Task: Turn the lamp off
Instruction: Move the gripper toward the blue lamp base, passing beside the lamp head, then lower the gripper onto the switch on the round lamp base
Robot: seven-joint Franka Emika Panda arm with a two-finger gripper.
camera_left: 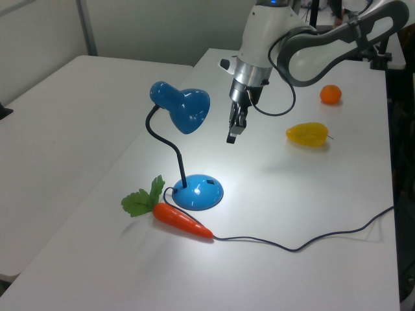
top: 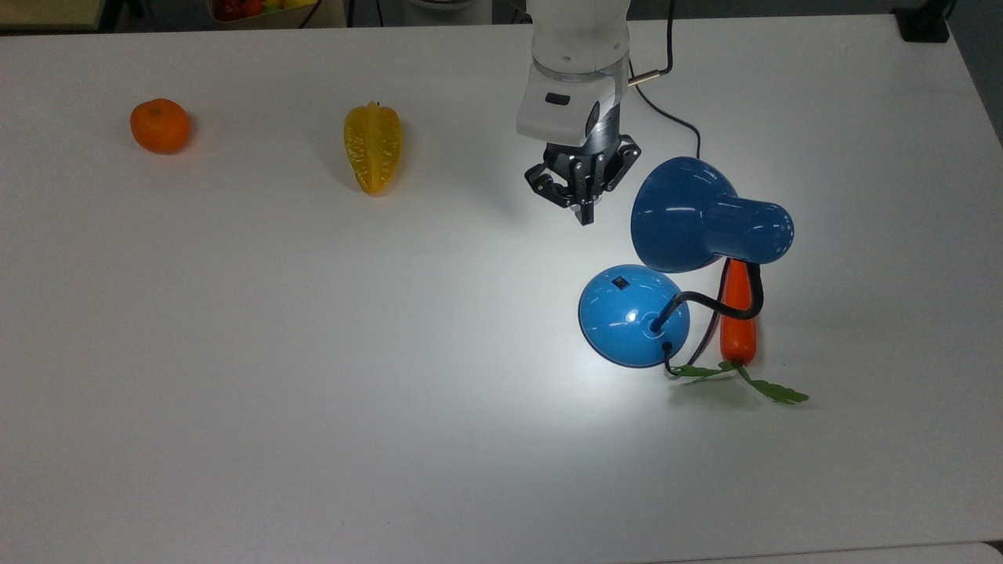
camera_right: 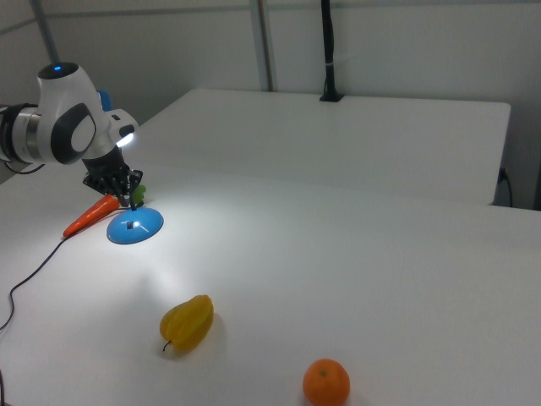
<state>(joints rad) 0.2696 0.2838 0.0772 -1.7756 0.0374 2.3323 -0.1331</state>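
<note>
End effector (top: 584, 218): black, fingers pressed together, empty, hanging above the bench (top: 313, 352) beside the shade, touching nothing. Lamp (top: 635, 315): glossy blue, bell shade, domed base with a small black switch, bendy black neck; lit, standing at the top view's right. Carrot (top: 737, 321): smooth orange, leafy, behind the neck.

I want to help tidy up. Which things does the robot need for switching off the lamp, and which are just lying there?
Needed:
lamp, lit
switch on its base
gripper, shut, above the table

Just lying there:
carrot
starfruit
orange
</note>
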